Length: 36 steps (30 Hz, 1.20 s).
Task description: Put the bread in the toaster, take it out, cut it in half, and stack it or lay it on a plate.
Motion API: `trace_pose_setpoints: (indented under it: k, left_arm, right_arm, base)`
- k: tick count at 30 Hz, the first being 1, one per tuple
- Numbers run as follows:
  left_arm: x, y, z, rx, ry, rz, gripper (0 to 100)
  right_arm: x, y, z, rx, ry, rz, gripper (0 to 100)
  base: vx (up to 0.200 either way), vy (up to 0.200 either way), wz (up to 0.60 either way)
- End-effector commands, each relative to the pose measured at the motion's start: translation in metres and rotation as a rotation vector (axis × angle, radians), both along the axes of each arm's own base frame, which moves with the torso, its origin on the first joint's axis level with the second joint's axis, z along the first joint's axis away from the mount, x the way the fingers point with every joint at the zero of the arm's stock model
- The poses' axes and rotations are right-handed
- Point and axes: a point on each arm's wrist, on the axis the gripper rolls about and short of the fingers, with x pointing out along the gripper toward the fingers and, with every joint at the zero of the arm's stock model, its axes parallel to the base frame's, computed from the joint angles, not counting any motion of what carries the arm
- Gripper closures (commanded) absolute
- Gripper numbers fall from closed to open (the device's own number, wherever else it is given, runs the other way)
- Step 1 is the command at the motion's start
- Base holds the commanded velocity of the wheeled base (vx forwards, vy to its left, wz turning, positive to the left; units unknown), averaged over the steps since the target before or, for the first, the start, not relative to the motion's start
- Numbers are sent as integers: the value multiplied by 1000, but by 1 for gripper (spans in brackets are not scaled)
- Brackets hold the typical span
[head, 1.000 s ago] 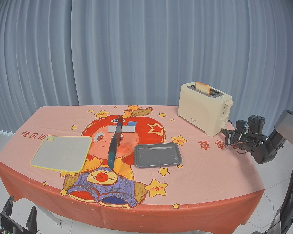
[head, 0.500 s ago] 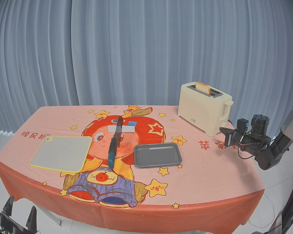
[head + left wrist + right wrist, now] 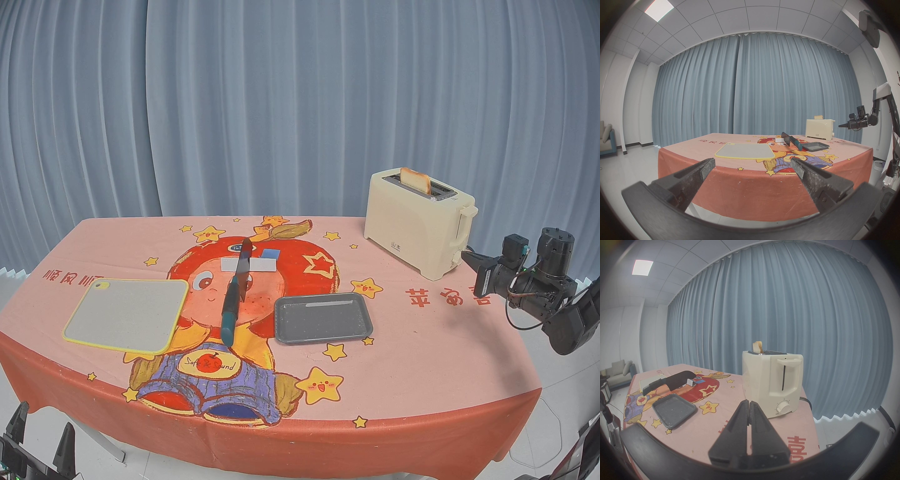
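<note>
The bread stands up in the toaster; we've yet to lift, cut and plate it. Our right pincer beside it is pressed together, the left pincer spread.

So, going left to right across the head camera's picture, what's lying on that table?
cutting board → knife → grey tray → toaster, with the bread sticking up out of its slot.
</note>
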Motion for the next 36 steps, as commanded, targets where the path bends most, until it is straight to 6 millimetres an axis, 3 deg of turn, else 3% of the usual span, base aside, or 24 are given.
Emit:
trace_pose_setpoints:
  k: [1, 36]
  left_arm:
    - [1, 0, -5, -2, 19, 1, 0]
    - [1, 0, -5, 0, 19, 1, 0]
  right_arm:
    - [-11, 0, 10, 3, -24, 6, 100]
    - [-34, -5, 34, 16, -99, 2, 100]
  base:
    - [0, 0, 0]
    - [0, 0, 0]
